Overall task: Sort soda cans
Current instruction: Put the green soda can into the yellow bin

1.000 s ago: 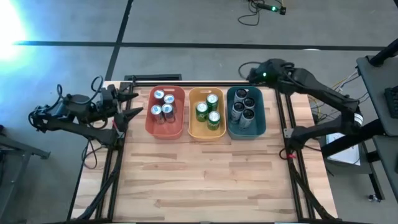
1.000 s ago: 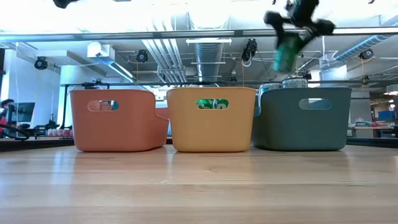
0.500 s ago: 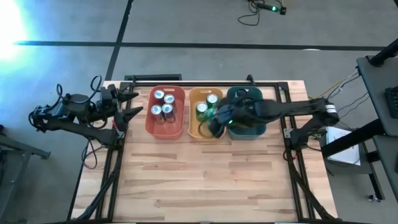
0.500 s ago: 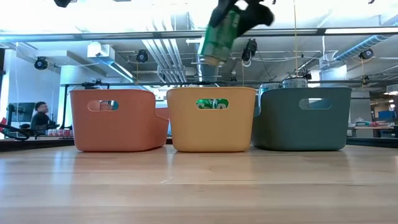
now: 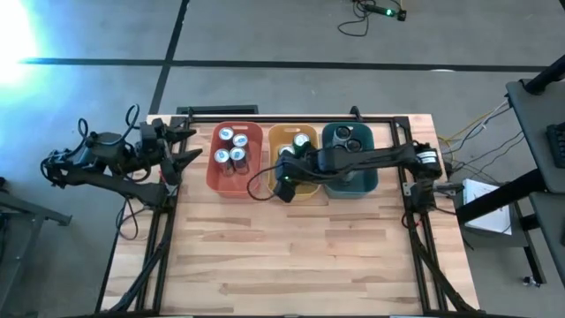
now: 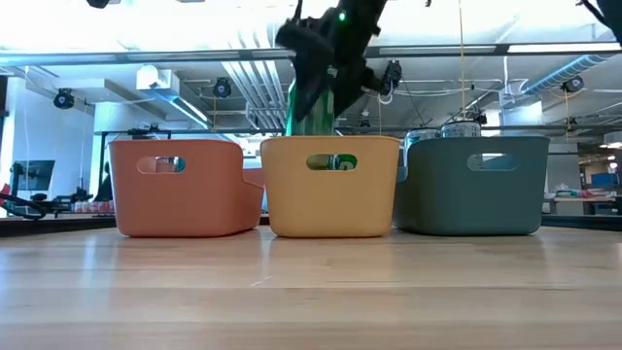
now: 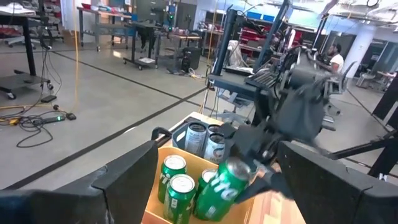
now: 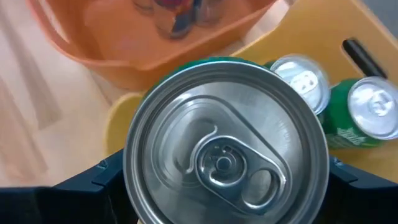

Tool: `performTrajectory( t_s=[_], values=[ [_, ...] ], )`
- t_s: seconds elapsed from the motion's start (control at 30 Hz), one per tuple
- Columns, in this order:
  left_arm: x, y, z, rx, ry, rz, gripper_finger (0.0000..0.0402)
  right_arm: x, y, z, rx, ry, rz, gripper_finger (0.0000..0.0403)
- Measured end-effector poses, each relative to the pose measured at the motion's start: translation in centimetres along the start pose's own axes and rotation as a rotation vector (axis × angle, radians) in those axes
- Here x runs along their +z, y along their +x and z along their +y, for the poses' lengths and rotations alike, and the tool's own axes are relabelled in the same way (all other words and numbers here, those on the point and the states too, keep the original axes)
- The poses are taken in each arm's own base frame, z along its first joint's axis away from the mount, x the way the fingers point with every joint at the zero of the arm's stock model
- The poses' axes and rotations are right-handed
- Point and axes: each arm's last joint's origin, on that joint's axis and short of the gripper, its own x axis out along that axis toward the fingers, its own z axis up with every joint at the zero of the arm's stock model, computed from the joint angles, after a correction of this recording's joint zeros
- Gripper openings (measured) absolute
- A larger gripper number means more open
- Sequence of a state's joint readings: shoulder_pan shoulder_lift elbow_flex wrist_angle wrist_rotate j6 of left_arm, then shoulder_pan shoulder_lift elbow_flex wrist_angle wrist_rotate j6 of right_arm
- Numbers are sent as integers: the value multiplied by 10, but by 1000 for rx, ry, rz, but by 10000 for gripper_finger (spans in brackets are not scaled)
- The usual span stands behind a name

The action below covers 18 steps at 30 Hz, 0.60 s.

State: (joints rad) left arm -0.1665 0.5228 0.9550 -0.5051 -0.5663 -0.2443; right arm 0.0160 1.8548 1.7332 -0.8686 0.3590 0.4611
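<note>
At the left edge of the high view, the left gripper (image 5: pixel 181 146) waits beside the table's left rim, its two fingers spread wide and holding nothing. Just right of it, in the upper centre of that view, stands the red plastic bin (image 5: pixel 212 173) containing blue-and-silver soda cans (image 5: pixel 231 148). Next comes the yellow plastic bin (image 5: pixel 306 191), already holding green soda cans (image 7: pixel 175 183). Above this bin's front-left corner, the right gripper (image 5: pixel 287 175) is clamped on a green metal soda can with a silver top (image 6: pixel 311 102); in the low view the can hangs tilted above the rim, top centre of the frame. At the right of the row, the teal plastic bin (image 5: pixel 372 177) holds dark grey soda cans (image 5: pixel 350 140). Risk: the held can sits close to the bin's corner and is not upright. Releasing it here could let it strike the rim, tip onto the seated cans, or fall outside onto the wooden table (image 5: pixel 291 256).
</note>
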Motion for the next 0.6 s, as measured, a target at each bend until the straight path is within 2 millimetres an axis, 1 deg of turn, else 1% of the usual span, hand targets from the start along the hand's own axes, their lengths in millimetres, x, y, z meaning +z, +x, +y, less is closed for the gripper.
performTrajectory(
  t_s=[0.1,0.2,0.3,0.4,0.6],
  values=[
    [0,0,0,0,0,0,316,-5,14,3,1,-21,45,297],
    [0,0,0,1,0,1,316,-8,25,7,0,-29,69,297],
    [0,0,0,0,1,1,316,-10,36,6,-14,-31,92,297],
    [0,0,0,0,1,1,316,-12,48,3,-14,-21,127,297],
    [0,-1,0,-1,0,1,316,-8,57,-9,-2,8,158,305]
  ],
)
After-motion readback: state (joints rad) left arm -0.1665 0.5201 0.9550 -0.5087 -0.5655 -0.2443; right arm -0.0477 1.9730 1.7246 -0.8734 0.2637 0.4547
